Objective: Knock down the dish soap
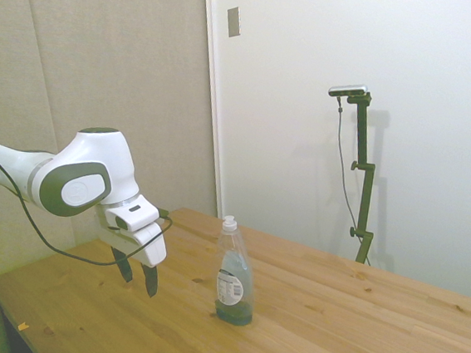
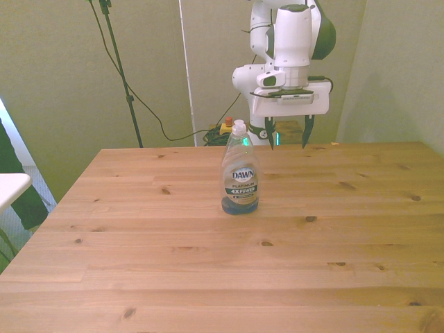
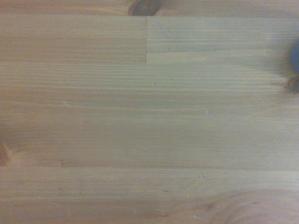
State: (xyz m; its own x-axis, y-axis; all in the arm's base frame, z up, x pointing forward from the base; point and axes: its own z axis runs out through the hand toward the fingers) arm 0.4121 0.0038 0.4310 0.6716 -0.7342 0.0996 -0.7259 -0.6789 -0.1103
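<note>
The dish soap (image 1: 234, 278) stands upright near the middle of the wooden table (image 1: 355, 321). It is a slim clear bottle with blue liquid, a white cap and a label. In the front view the dish soap (image 2: 240, 177) faces the camera with its label. My gripper (image 2: 287, 133) hangs open above the table's far part, behind the bottle and slightly toward the front view's right. In the side view the gripper (image 1: 138, 274) is left of the bottle, apart from it, with nothing between its dark fingers. The wrist view shows bare wood (image 3: 140, 116) and a blue sliver (image 3: 295, 56) at one edge.
A person's dark sleeve (image 2: 21, 194) and a white surface (image 2: 10, 186) sit at the front view's left edge. Cables and a yellow box with a red button (image 2: 227, 125) lie by my base behind the table.
</note>
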